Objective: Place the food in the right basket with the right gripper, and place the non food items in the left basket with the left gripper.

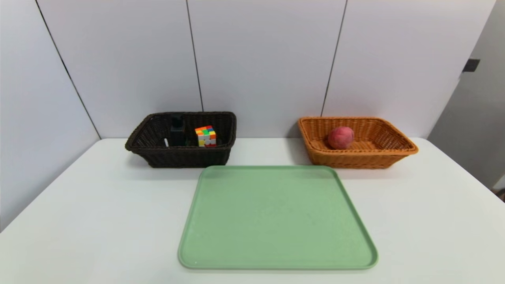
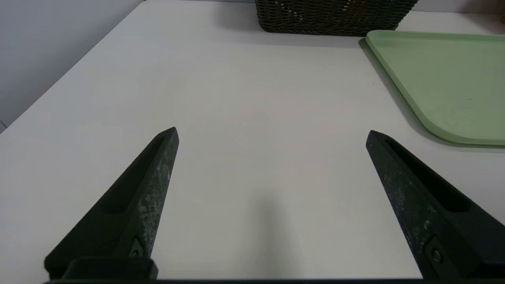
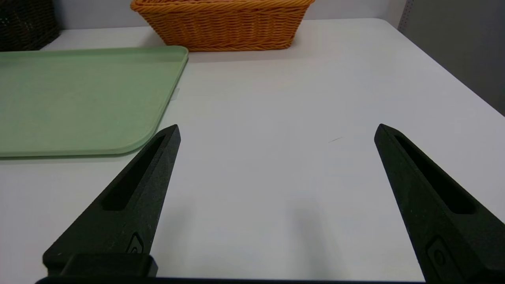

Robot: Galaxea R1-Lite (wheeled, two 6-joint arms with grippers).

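The reddish-pink fruit (image 1: 341,137) lies inside the light orange basket (image 1: 394,152) at the back right. The dark brown basket (image 1: 158,156) at the back left holds the black bottle (image 1: 177,130) upright, the multicoloured cube (image 1: 206,136) beside it, and a white tip of the pen (image 1: 166,142). Neither arm shows in the head view. My left gripper (image 2: 272,132) hangs open over bare table, well short of the dark basket (image 2: 335,17). My right gripper (image 3: 277,129) is open over bare table, short of the orange basket (image 3: 223,25). Nothing is between either pair of fingers.
A green tray (image 1: 276,217) lies bare in the middle of the white table (image 1: 98,205), in front of both baskets. Its corner shows in both wrist views, as tray (image 2: 446,79) and tray (image 3: 79,98). White wall panels stand behind the baskets.
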